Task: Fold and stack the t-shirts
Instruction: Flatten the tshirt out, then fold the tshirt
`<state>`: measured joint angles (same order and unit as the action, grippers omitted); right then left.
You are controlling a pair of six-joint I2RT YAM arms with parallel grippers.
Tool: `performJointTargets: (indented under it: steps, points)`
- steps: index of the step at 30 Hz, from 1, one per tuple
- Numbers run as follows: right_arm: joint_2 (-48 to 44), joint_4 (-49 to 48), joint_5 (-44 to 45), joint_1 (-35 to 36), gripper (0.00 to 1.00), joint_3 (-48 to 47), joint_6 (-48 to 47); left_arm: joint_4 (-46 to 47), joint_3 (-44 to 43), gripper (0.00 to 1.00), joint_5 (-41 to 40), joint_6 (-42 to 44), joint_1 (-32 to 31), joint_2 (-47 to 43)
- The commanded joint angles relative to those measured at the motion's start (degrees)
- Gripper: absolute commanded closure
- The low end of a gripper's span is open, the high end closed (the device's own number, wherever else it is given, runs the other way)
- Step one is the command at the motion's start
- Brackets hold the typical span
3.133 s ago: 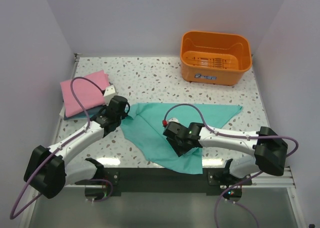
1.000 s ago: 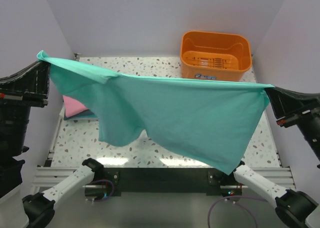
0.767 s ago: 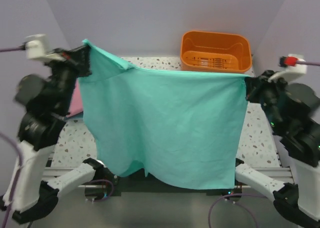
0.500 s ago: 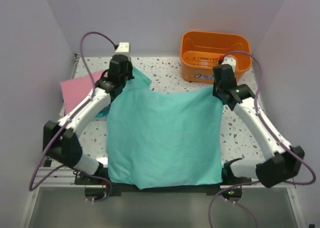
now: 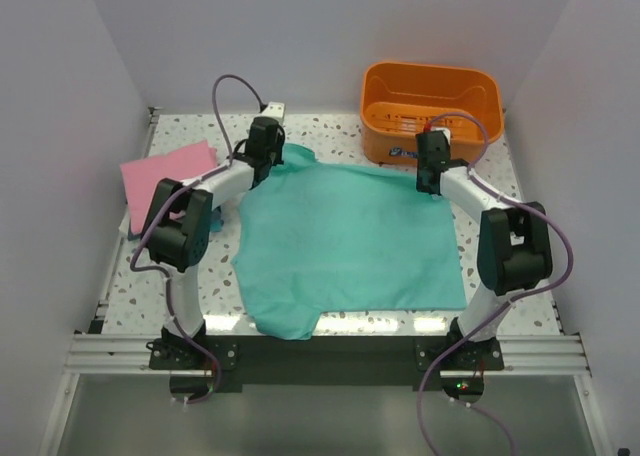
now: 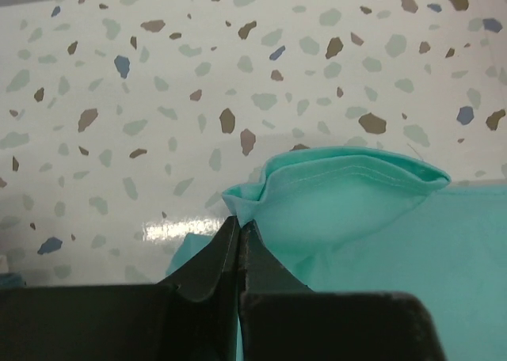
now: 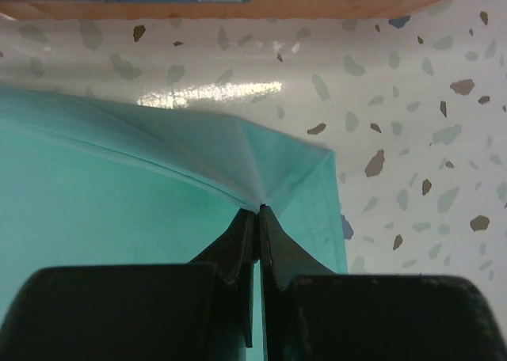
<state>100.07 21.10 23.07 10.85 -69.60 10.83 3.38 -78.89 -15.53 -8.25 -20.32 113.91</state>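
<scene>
Teal-green t-shirt [image 5: 350,241] lies spread flat on the counter [image 5: 190,276], near hem at the front edge. Left gripper [image 6: 238,222] pinches its far left corner and right gripper [image 7: 257,210] its far right corner, jaws clamped on cloth. Pink t-shirt [image 5: 165,171] lies folded at left.

Orange plastic basket [image 5: 468,148] at far right corner of speckled terrazzo table [image 5: 330,136], pale walls
</scene>
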Motion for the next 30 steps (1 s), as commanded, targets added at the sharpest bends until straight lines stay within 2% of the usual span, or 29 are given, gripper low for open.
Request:
performJointTargets:
  steps: [1,4,13,17,23,30]
  points:
    - [-0.3,-7.8,1.2,-0.3,1.0,-2.0,-2.8,6.6,-3.8,1.0,1.5,1.3,0.2,0.9]
    - [-0.1,-8.8,1.3,-0.3,1.0,-1.5,-4.8,6.6,-1.4,1.0,0.6,0.3,0.2,-0.1]
    - [-6.5,-12.6,2.2,-0.5,1.0,4.9,-18.3,12.3,19.0,1.0,1.3,-4.5,0.1,-15.0]
    - [-9.8,-14.0,-1.4,-0.5,1.0,7.9,-23.6,13.6,26.5,1.0,3.6,-7.1,0.1,-20.6]
    - [-12.8,-12.8,1.2,-0.5,1.0,11.5,-24.4,14.9,35.5,1.0,6.8,-10.0,-0.2,-27.5]
    - [-15.9,-10.9,1.2,-0.6,1.0,14.0,-22.4,11.9,42.0,1.0,6.6,-14.2,-2.4,-35.7]
